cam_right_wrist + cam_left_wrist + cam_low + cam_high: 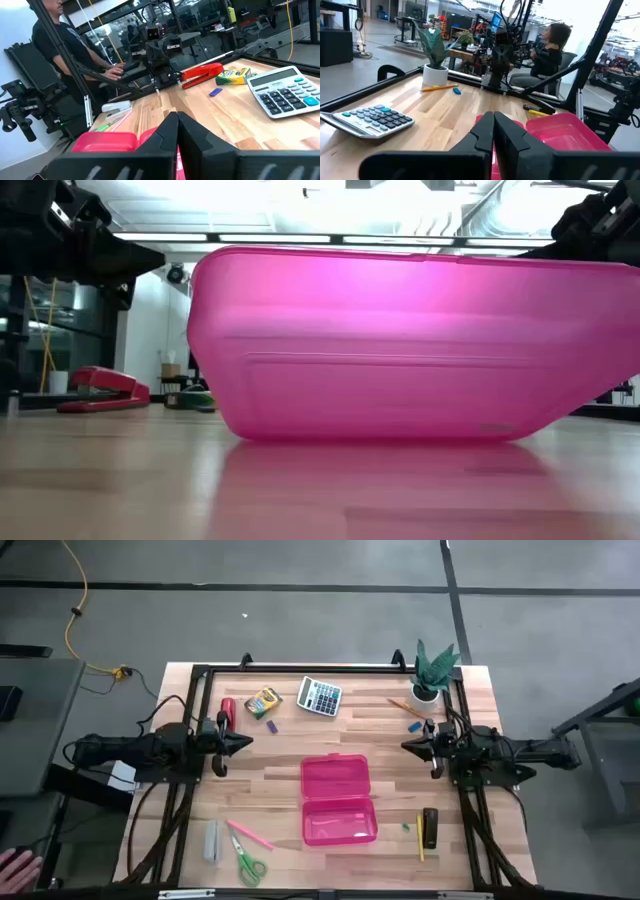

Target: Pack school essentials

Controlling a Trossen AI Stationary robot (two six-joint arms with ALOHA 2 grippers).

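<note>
Left gripper (243, 742) hangs at the table's left edge, fingers pressed together on nothing; right gripper (409, 747) mirrors it at the right edge, likewise pinched and empty. Between them, the pink case (337, 799) lies open with nothing visible inside. Packing, I judge, has not begun. The crayon box (264, 702) sits far-left, the green-handled scissors (249, 862) and pink pencil (250, 836) near-left, the yellow pencil (419, 837) near-right, all outside.

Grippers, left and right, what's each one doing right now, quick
Left gripper: shut, holding nothing, left of the pink case.
Right gripper: shut, holding nothing, right of the case.
</note>
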